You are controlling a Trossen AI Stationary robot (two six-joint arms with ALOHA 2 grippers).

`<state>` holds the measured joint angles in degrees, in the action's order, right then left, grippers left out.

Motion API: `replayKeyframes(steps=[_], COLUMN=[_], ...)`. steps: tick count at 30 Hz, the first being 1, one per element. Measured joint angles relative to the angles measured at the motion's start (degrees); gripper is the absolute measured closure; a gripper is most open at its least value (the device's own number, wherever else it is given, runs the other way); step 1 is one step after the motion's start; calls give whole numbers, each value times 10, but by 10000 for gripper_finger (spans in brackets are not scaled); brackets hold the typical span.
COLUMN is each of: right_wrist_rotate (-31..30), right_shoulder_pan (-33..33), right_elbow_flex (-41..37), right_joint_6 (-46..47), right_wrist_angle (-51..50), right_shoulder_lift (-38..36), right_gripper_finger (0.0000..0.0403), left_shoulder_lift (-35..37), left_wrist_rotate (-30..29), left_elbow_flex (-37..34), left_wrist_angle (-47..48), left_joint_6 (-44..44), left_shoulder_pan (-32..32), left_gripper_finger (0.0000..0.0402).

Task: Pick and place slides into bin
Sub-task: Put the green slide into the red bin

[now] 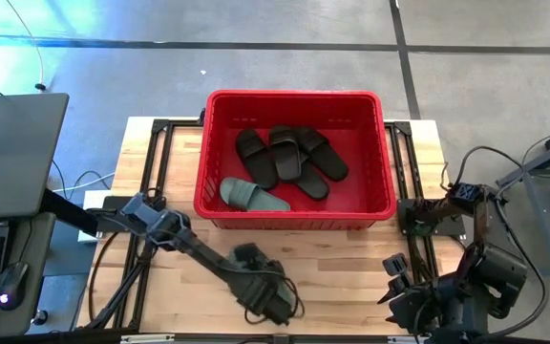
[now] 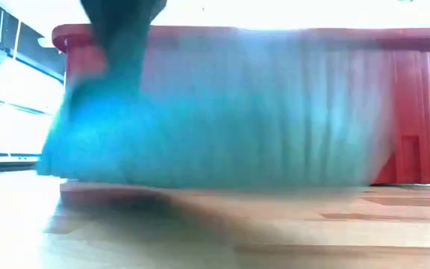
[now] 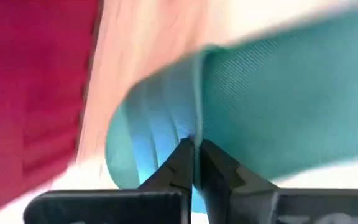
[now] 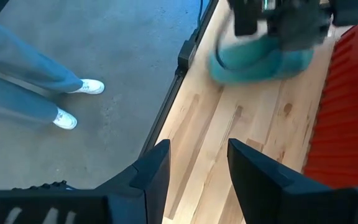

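So the left gripper point(image 3: 194, 163) is pinched tight on a teal slide point(image 3: 278, 106) near the table's front edge, just in front of the red bin point(image 1: 297, 213). Inside the bin sit four black slides point(image 1: 292, 153) and another teal one point(image 1: 252, 196). Meanwhile the right gripper point(image 4: 197, 165) waits by the front right corner, fingers apart, holding nothing.

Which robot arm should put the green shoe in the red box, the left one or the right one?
The left. Its left gripper is already shut on the teal-green slip-on slide, just in front of the big red plastic bin. The right gripper is open and empty at the table's near right corner.
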<state>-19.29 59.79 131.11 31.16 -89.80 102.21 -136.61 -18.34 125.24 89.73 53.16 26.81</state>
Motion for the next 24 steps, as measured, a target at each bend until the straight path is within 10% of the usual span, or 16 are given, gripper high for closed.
replayKeyframes(steps=[4, 15, 24], right_wrist_rotate=[-2, -8, -139], right_shoulder_pan=[0, 41, 116], right_elbow_flex=[0, 0, 0], right_joint_6=[5, 129, 217], right_wrist_angle=[0, -2, -2], right_shoulder_lift=[0, 0, 0], right_gripper_finger=[256, 257, 263], left_shoulder_lift=[5, 142, 215], left_wrist_rotate=[-56, -281, -376], left_elbow_flex=[99, 94, 97], left_wrist_angle=[-9, -89, -159], left_joint_6=[-44, -99, -296], left_shoulder_pan=[26, 66, -4], left_gripper_finger=[395, 400, 401])
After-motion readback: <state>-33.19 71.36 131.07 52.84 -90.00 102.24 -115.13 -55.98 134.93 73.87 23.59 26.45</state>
